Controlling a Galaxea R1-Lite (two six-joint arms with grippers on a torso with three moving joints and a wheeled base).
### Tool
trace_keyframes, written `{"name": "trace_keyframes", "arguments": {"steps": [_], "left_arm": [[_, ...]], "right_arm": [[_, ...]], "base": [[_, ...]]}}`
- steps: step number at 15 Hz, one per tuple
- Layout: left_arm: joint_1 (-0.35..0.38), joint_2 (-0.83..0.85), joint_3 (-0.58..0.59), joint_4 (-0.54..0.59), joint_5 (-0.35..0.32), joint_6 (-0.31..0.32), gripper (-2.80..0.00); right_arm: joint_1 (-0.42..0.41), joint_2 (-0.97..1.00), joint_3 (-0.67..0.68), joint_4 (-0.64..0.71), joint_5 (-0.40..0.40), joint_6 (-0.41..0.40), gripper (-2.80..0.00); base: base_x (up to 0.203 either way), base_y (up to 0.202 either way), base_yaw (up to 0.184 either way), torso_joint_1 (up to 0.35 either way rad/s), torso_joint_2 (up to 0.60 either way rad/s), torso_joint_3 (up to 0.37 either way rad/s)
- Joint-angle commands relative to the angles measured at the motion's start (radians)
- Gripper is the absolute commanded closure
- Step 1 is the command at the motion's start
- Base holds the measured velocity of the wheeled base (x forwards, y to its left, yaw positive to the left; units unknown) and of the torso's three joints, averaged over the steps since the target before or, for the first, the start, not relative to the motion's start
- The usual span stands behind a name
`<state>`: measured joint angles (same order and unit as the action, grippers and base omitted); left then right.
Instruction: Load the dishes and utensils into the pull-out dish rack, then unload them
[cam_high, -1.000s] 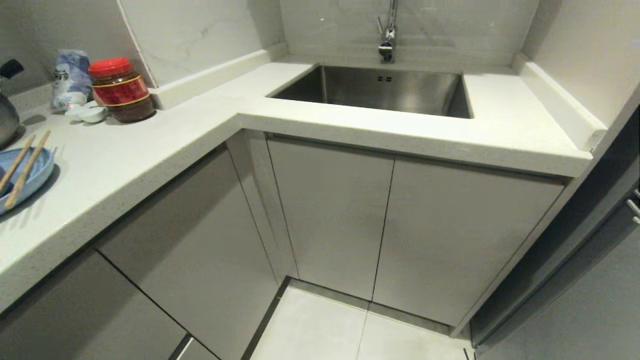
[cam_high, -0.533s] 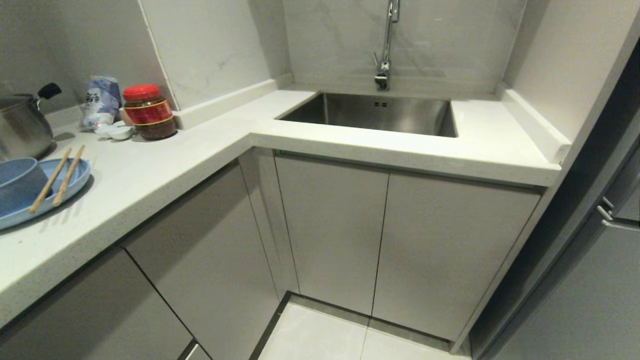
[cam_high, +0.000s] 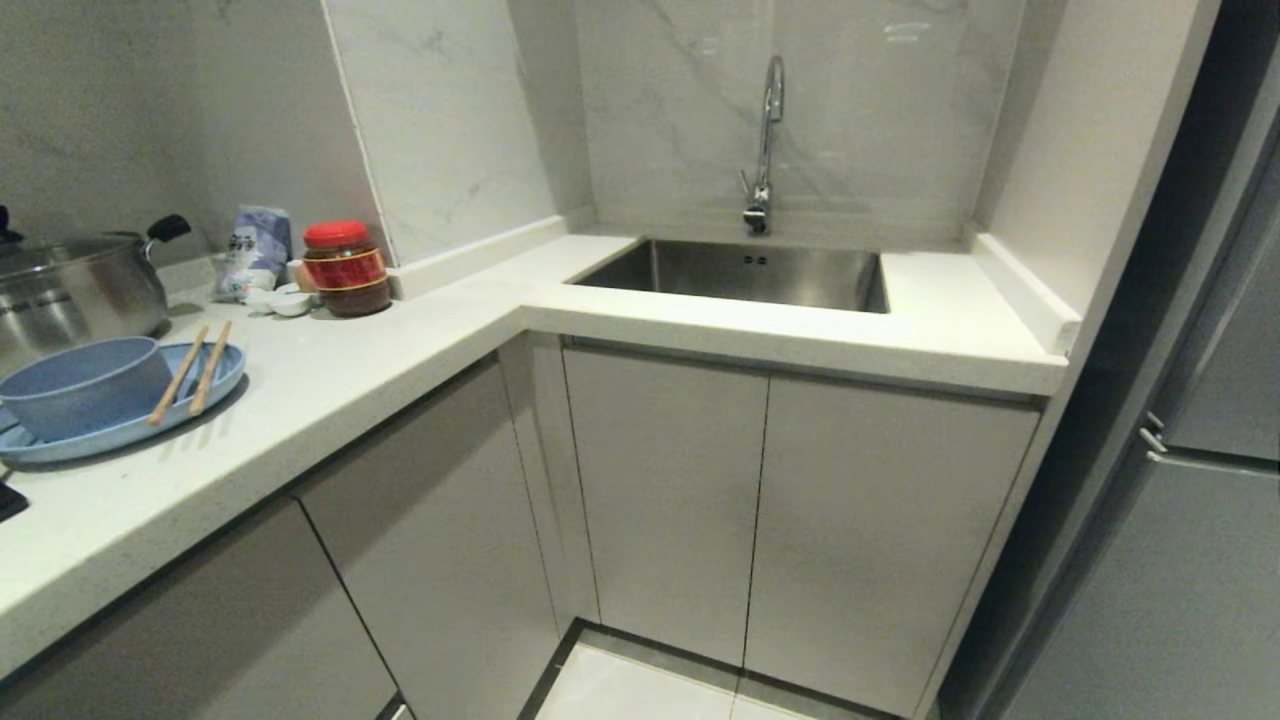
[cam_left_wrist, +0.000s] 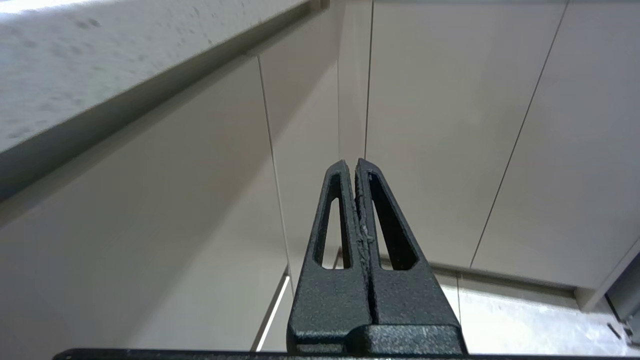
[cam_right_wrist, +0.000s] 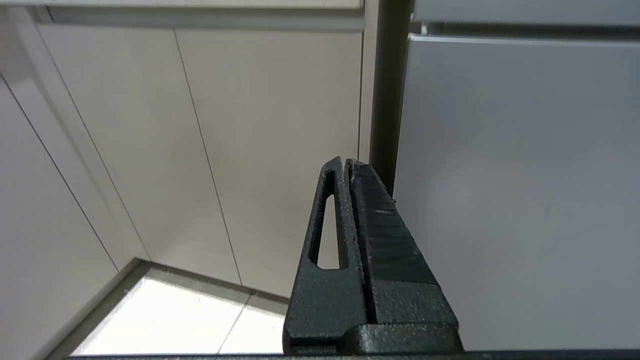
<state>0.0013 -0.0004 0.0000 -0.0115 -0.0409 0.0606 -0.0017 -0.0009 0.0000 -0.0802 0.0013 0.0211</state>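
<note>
Dishes wait on the counter (cam_high: 330, 390): the blue bowl (cam_high: 85, 385) sits on the blue plate (cam_high: 130, 425), with the chopsticks (cam_high: 190, 372) leaning across, all high above both jaws. The left gripper (cam_left_wrist: 356, 165) and right gripper (cam_right_wrist: 345, 162) hang low by the cupboard doors (cam_high: 660, 490), pressed shut and holding nothing. No rack shows yet, so I think finding and pulling it out comes next. A sink (cam_high: 740, 275) is in the corner.

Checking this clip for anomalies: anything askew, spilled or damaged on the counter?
Nothing stands out. The chopsticks lean tidily on the bowl and plate; no spills or damage visible.
</note>
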Motion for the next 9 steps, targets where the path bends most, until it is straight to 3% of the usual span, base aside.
{"name": "trace_keyframes", "arguments": {"steps": [1,4,9], "left_arm": [[0.0,0.002,0.009,-0.001,-0.001,0.001,0.0],[0.0,0.002,0.012,-0.01,0.006,-0.005,0.0],[0.0,0.002,0.012,-0.012,0.006,-0.005,0.0]], "right_arm": [[0.0,-0.001,0.026,-0.001,0.0,0.0,0.0],[0.0,-0.001,0.026,-0.001,0.0,0.0,0.0],[0.0,-0.001,0.026,-0.001,0.0,0.0,0.0]], "base": [[0.0,0.0,0.0,0.002,0.0,0.203],[0.0,0.0,0.0,0.004,0.0,0.141],[0.0,0.0,0.0,0.0,0.0,0.011]]}}
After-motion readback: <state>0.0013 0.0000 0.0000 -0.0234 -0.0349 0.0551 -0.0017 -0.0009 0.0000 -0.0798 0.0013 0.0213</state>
